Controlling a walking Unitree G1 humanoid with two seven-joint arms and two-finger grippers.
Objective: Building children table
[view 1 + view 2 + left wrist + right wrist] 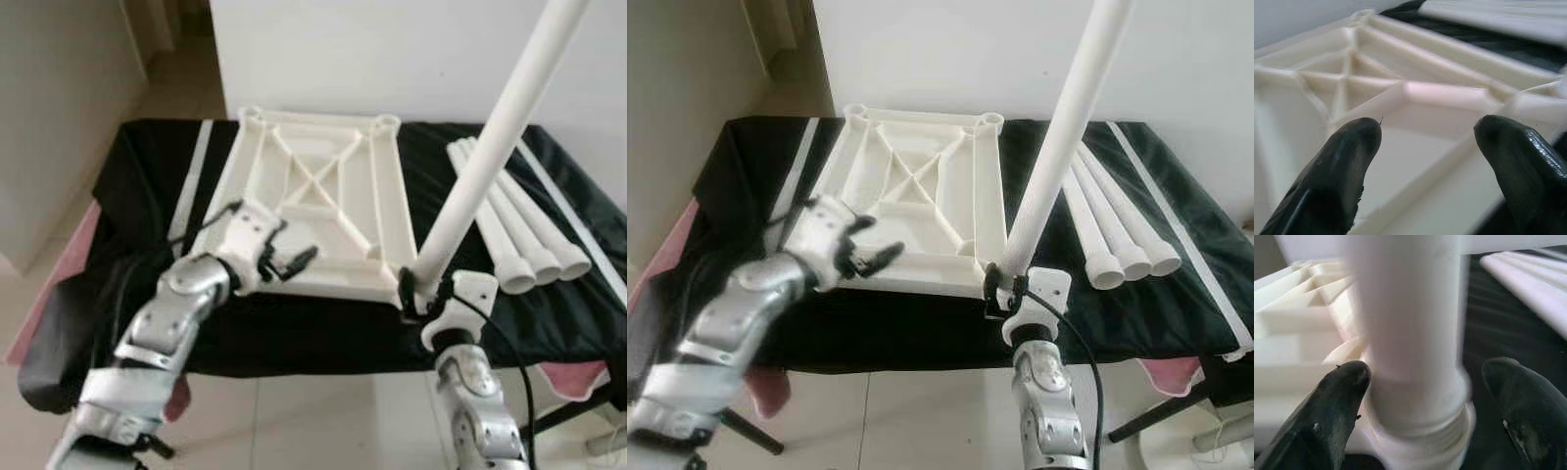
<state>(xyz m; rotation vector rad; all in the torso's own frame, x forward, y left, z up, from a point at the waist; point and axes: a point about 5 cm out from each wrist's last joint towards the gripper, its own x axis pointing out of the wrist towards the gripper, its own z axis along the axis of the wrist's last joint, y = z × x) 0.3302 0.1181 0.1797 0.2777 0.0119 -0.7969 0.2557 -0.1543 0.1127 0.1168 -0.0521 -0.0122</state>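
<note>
Fingers flanking upright leg, spare legs beside.

Left arm: silver, bent at the elbow, reaching forward and inward.
Left pincer: fingers spread apart, nothing between them.
Right arm: rises straight up from below, wrist upright.
Right pincer: fingers parted, one on each side of a white leg, pads not pressing it.
</note>
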